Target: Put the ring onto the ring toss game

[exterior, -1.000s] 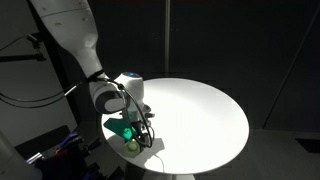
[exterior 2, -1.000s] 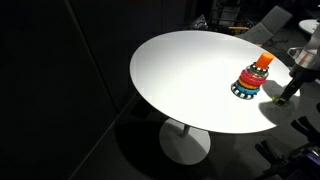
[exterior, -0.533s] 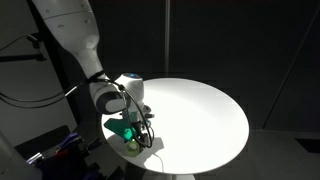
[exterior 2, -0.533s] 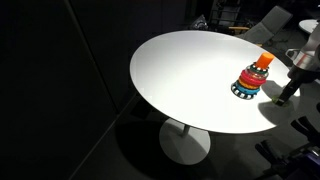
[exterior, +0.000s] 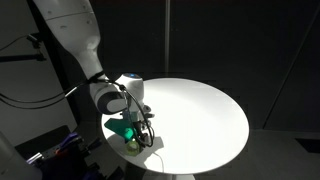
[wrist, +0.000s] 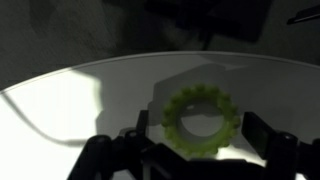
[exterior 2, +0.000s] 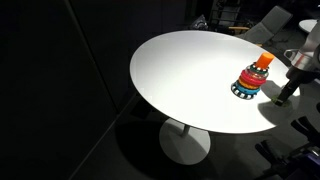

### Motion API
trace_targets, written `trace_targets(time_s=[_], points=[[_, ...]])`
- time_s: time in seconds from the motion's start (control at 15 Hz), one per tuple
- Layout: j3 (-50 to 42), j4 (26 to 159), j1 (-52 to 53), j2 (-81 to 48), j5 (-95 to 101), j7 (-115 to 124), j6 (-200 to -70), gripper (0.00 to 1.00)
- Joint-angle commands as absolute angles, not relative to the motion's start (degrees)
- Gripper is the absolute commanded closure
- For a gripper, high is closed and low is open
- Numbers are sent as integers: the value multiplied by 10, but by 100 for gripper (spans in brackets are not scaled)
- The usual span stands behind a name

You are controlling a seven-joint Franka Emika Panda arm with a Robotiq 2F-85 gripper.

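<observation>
Standstill before the grasp

Table (exterior 2: 180,70) carries the ring toss game (exterior 2: 249,80) near its edge. Beside it the fingers (wrist: 262,140) hang spread, unmoved over the last second, straddling the ring (wrist: 200,120), which lies flat and ungrasped; closing looks next.

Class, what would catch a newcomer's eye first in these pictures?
The bright white round table in a dark room, with the coloured ring toss game near its edge. In the wrist view, the yellow-green ring lies flat on the table between the fingers of the open gripper.
</observation>
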State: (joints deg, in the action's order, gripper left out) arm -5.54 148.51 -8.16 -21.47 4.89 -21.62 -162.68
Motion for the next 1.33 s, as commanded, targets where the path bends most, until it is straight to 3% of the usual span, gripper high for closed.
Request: trace_targets(time_s=[0.0,0.13,0.87,1.27], points=[[-57,1476,-80,-220,70,-192,-1628,34],[-55,1476,-81,-218,69,-193,-1627,51],[-49,1471,-88,-160,58,-200,-1598,51],[-29,1449,-100,-109,23,-226,-1518,51]])
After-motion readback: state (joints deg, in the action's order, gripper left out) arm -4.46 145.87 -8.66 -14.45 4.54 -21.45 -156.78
